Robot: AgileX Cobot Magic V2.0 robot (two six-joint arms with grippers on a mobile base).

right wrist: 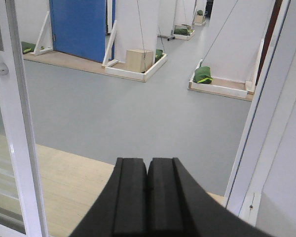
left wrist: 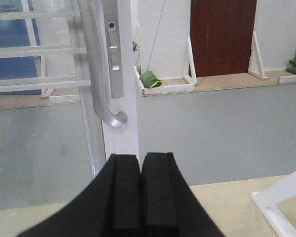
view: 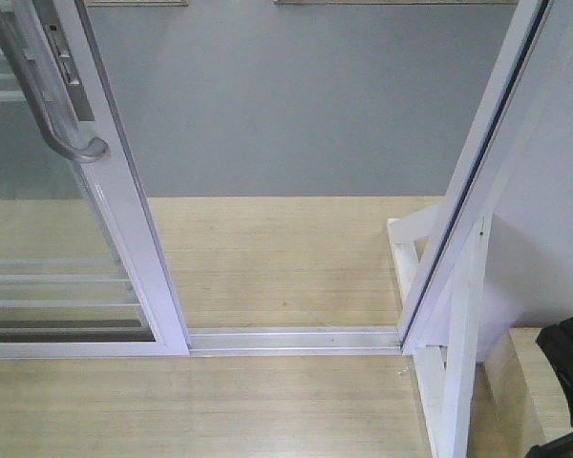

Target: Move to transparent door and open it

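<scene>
Closed left hand (left wrist: 140,197), upright transparent door (left wrist: 119,133)

You have a wide open gap between the transparent door (view: 124,191) on the left and the white door frame (view: 477,172) on the right, with only the floor track (view: 296,339) crossing it low down. The curved grey handle (view: 48,86) juts from the door's edge. A white wooden brace (view: 449,363) crowds the frame's foot

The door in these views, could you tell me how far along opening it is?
Done: the door stands slid left, leaving a wide gap over the track. In hand: nothing; the left gripper and right gripper are shut, off the handle. Left: apparently nothing.
</scene>
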